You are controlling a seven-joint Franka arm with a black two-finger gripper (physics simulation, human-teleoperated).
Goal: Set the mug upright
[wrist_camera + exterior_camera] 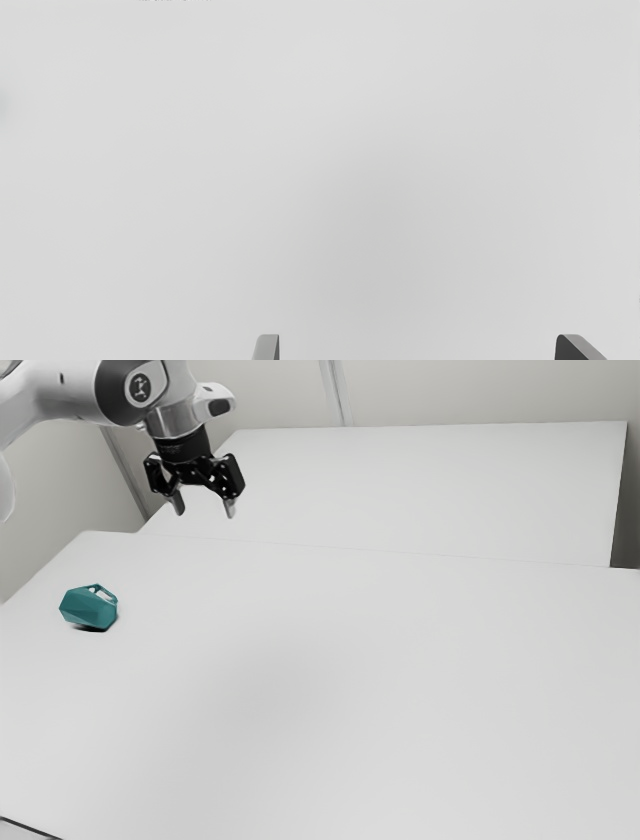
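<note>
Table [350, 700] under sideways mug [86, 607]

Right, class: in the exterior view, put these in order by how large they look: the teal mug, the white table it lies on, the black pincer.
Largest to smallest:
1. White table
2. Black pincer
3. Teal mug

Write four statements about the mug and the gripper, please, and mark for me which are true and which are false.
1. The teal mug lies on its side on the white table. True.
2. The gripper is open. True.
3. The gripper is lifting the mug. False: the gripper is empty and away from the mug.
4. In the exterior view, the mug is to the right of the gripper. False: it is to the left.
</note>
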